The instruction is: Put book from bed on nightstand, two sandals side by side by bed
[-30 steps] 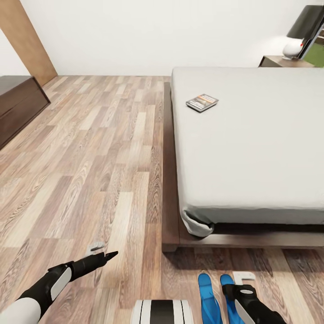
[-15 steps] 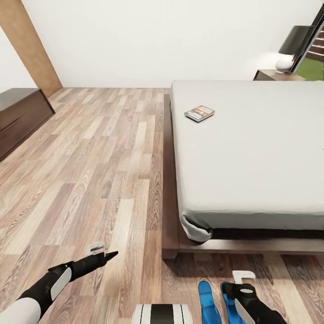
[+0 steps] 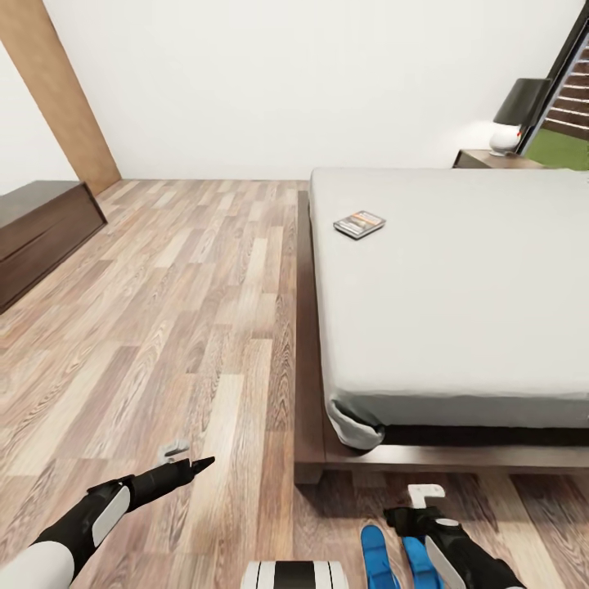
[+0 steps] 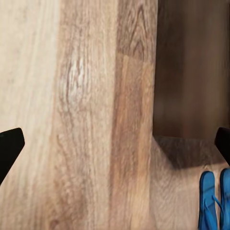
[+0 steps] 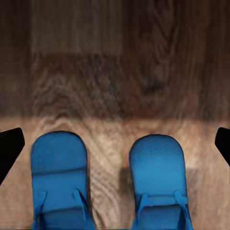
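Observation:
The book [image 3: 360, 223] lies flat on the grey bed [image 3: 458, 286], near the mattress's left edge. One nightstand [image 3: 491, 159] stands past the bed's far right corner. The two sandals [image 3: 379, 556] [image 3: 415, 558] lie side by side on the floor just off the bed's near corner, bright blue, heels [image 5: 60, 153] [image 5: 158, 155] toward the bed frame. My right gripper [image 3: 406, 518] hangs open above their heel ends [image 5: 115, 143], holding nothing. My left gripper [image 3: 199, 465] is open over bare floor [image 4: 115, 143], with the sandals [image 4: 214, 199] off to its side.
A dark low dresser [image 3: 41, 229] stands against the left wall beside a tall wooden panel [image 3: 57, 90]. A lamp [image 3: 515, 110] sits on the nightstand by the window [image 3: 568, 98]. Wood-plank floor [image 3: 188, 286] stretches wide left of the bed. My base [image 3: 294, 573] shows at the bottom.
The whole picture has slid downward, so the camera has moved; more of the wall and window shows. My right gripper has edged slightly forward over the sandals' heels. Book and sandals have stayed put.

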